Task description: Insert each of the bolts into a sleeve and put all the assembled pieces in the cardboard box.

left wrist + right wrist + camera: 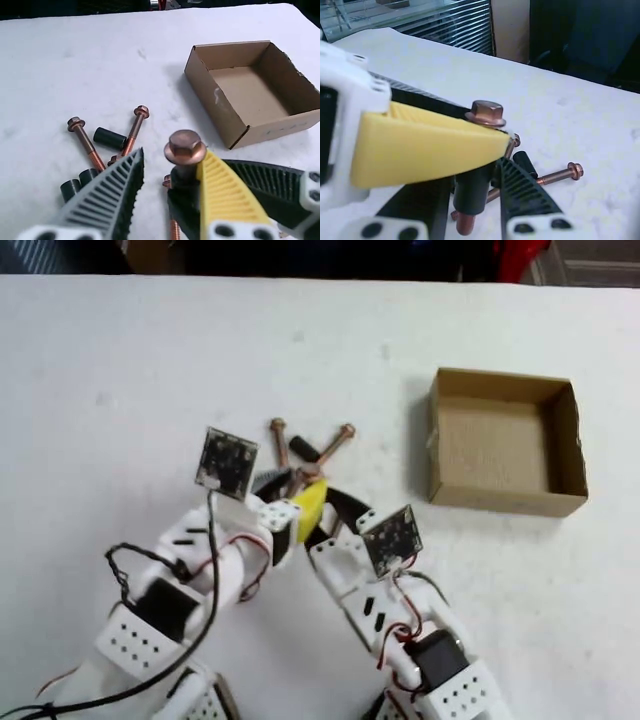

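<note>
Two pincers meet at one bolt-and-sleeve on the white table (150,360); the open brown cardboard box (212,107) stands well apart, off the yellow finger's side.
The right pincer (477,175) is clamped with its black ribbed fingers on a black cylindrical sleeve (470,197), held roughly upright, with a copper-coloured flanged bolt (487,114) through it — head above, tip poking out below. The left pincer (172,153) stands spread around that bolt: its yellow finger (430,150) lies against the bolt just under the head and crosses in front of the right pincer, while its grey ribbed finger (107,195) is apart from the bolt. Beyond the grey finger lie two loose copper bolts (86,142) with a loose black sleeve (110,138) between them — two more black sleeves (70,191) stand just beside that finger.
</note>
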Available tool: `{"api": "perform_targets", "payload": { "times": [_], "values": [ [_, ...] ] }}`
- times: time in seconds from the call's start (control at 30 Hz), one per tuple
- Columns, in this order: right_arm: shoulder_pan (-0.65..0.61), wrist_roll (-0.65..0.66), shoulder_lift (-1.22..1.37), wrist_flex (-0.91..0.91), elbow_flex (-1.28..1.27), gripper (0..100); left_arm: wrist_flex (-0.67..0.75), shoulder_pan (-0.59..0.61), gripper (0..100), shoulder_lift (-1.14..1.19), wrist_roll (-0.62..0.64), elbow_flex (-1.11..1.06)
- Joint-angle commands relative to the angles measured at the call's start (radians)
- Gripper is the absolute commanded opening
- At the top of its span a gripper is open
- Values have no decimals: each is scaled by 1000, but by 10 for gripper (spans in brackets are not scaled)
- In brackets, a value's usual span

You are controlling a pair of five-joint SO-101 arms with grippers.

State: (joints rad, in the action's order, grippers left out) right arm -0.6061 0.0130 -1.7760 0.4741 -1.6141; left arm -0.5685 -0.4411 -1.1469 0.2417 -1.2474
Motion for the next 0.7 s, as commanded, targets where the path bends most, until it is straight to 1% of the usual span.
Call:
{"api": "perform_targets", "payload": {
  "times": [0.0,0.37,0.53,0.67],
  "values": [
    [8,15,-24,-12,81,17,-40,35,196,13,-9,-2],
    [8,15,-24,-12,80,17,-34,27,196,13,-15,0],
    [30,15,-24,-12,80,17,-40,27,196,13,-132,26],
    [50,15,-24,-12,80,17,-38,27,196,13,-135,41]
  ]
}}
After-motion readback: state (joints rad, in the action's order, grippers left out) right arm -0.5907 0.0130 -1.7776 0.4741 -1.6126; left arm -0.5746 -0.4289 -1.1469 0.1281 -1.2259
